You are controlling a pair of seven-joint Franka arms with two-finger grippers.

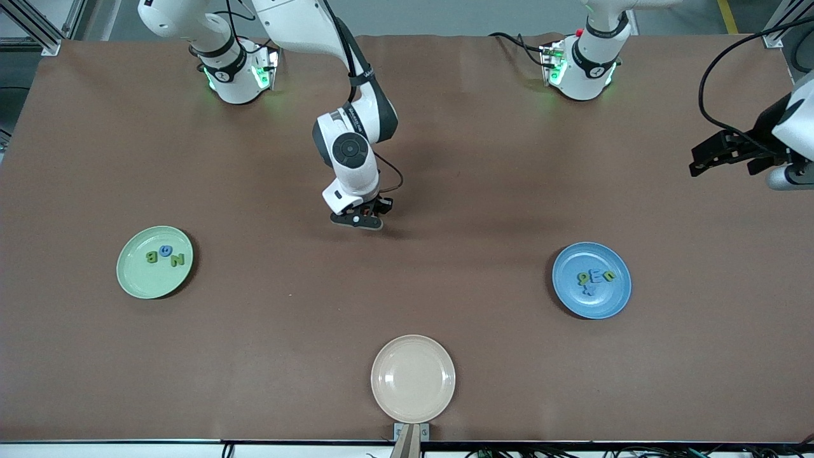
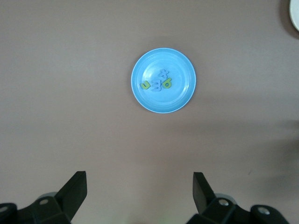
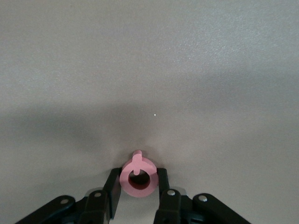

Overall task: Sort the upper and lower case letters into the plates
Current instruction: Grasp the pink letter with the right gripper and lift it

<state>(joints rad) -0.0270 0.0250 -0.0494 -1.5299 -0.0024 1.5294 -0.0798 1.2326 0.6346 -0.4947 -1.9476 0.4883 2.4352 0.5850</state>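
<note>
My right gripper (image 1: 360, 220) is shut on the pink-red Q (image 3: 138, 179), low over the bare middle of the table. The pale green plate (image 1: 143, 283) lies toward the right arm's end and holds the green B (image 1: 152, 257), blue G (image 1: 166, 250) and green N (image 1: 176, 259). The medium blue plate (image 1: 594, 304) lies toward the left arm's end and holds the green b (image 1: 582, 277), blue m (image 1: 596, 276), green u (image 1: 609, 276) and blue x (image 1: 589, 289). My left gripper (image 1: 699, 160) waits open and empty, high at the left arm's end. Its wrist view (image 2: 140, 177) looks down on the blue plate (image 2: 182, 65).
An empty cream-beige plate (image 1: 413, 407) lies at the table edge nearest the front camera, midway between the two other plates; its rim shows in the left wrist view (image 2: 295, 14). The brown table (image 1: 286, 331) spreads between the plates.
</note>
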